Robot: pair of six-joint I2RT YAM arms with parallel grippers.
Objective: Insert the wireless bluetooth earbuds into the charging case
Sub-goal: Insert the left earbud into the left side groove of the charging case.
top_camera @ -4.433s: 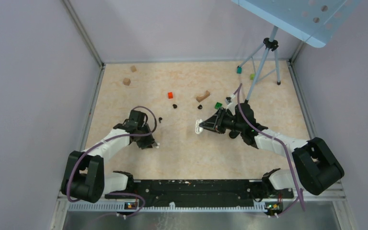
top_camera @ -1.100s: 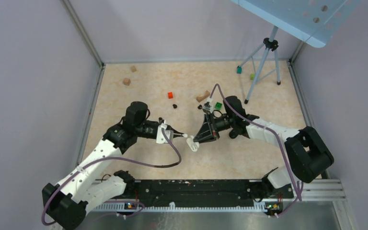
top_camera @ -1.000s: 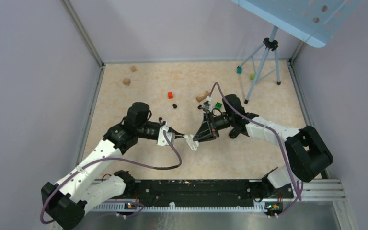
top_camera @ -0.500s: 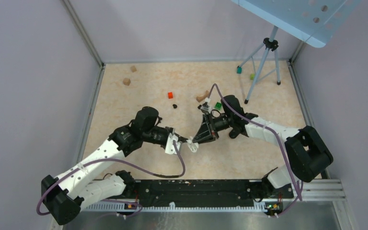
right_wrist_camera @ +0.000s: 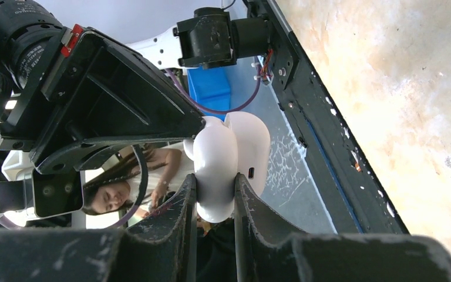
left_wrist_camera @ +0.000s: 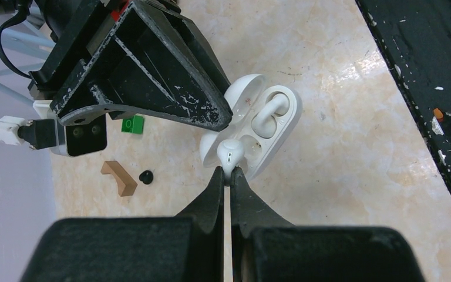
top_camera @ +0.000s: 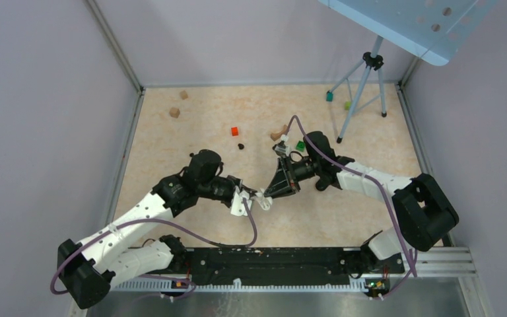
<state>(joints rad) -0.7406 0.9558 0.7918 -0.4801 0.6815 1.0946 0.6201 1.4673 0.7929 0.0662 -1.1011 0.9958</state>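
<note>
The left gripper (left_wrist_camera: pixel 229 175) is pinched tight on the stem of a white earbud (left_wrist_camera: pixel 231 153). Its rounded head, marked with two tiny dark dots, sits at the near socket of the open charging case (left_wrist_camera: pixel 282 111); whether it is fully seated cannot be told. A second earbud (left_wrist_camera: pixel 264 114) lies in the far socket. The right gripper (right_wrist_camera: pixel 214 179) clamps the case's lid from both sides, holding it near the middle of the table (top_camera: pixel 191 132), between the two arms. A small dark port slot (right_wrist_camera: pixel 251 172) shows on the case's shell. Beyond the case lie a green block (left_wrist_camera: pixel 132 124), a wooden piece (left_wrist_camera: pixel 118 177) and a small black item (left_wrist_camera: pixel 146 176), well apart from it.
</note>
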